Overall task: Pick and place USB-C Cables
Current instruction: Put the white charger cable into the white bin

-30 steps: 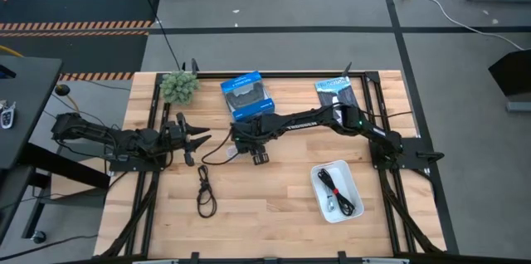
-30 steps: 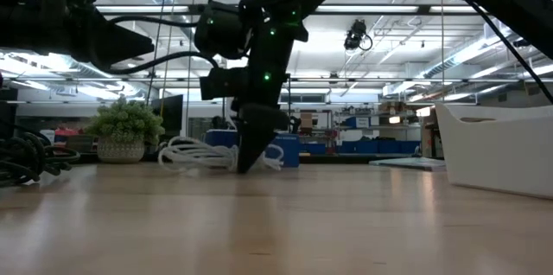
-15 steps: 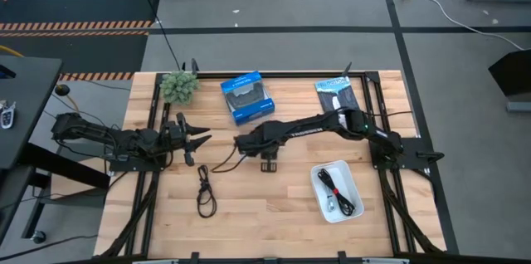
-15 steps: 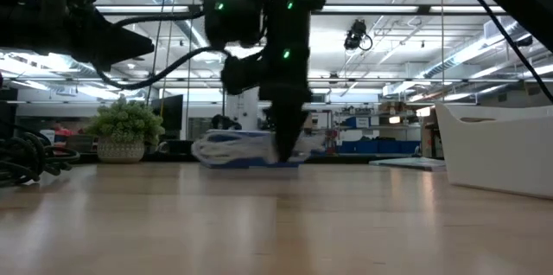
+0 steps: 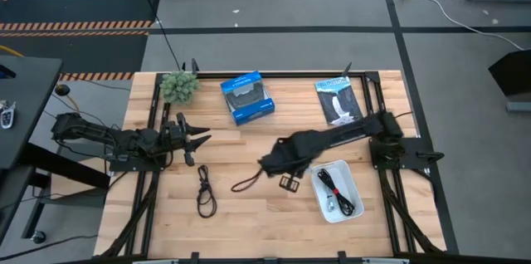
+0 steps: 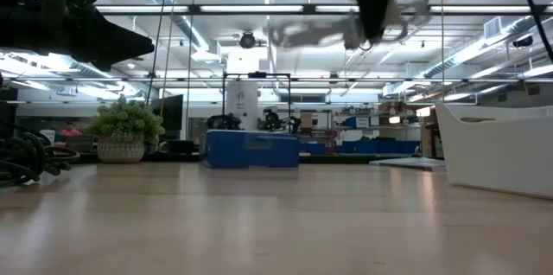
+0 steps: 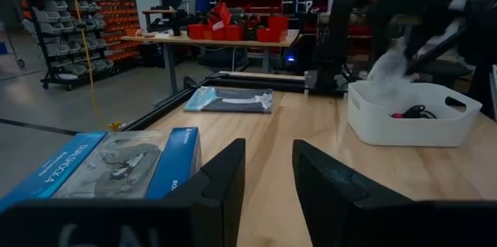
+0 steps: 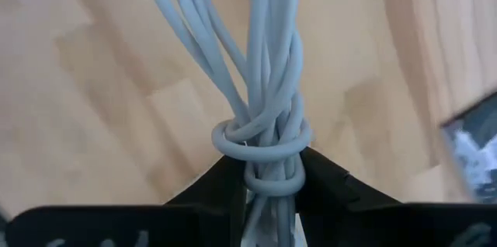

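Observation:
My right gripper (image 5: 286,179) hangs high over the table's middle, just left of the white tray (image 5: 319,188), shut on the white cable bundle (image 8: 260,84), which shows blurred in the low view (image 6: 302,31). In the high view the arm hides the bundle. The tray holds the black cable with the red tie (image 5: 332,186) and the small silvery cable (image 5: 331,205). The dark loop cable (image 5: 205,191) lies flat on the wood at the near left. My left gripper (image 5: 196,139) waits open and empty at the table's left. My right gripper pinches the white bundle between its two fingers at the bundle's wrapped waist (image 8: 261,147), where turns of cable bind the strands. The fingers come from above, pointing down. The bundle is lifted clear of the table, its loops spreading out beyond the fingertips.
A blue box (image 5: 247,96) and a black-and-white flat packet (image 5: 338,100) lie at the far side, and a small potted plant (image 5: 178,85) stands at the far left corner. Bare wood lies between the dark loop and the tray.
My right gripper has gone from beside the blue box toward the table's near right, to the tray's left side, and has risen. The white bundle, which lay on the wood, now hangs lifted clear in its fingers.

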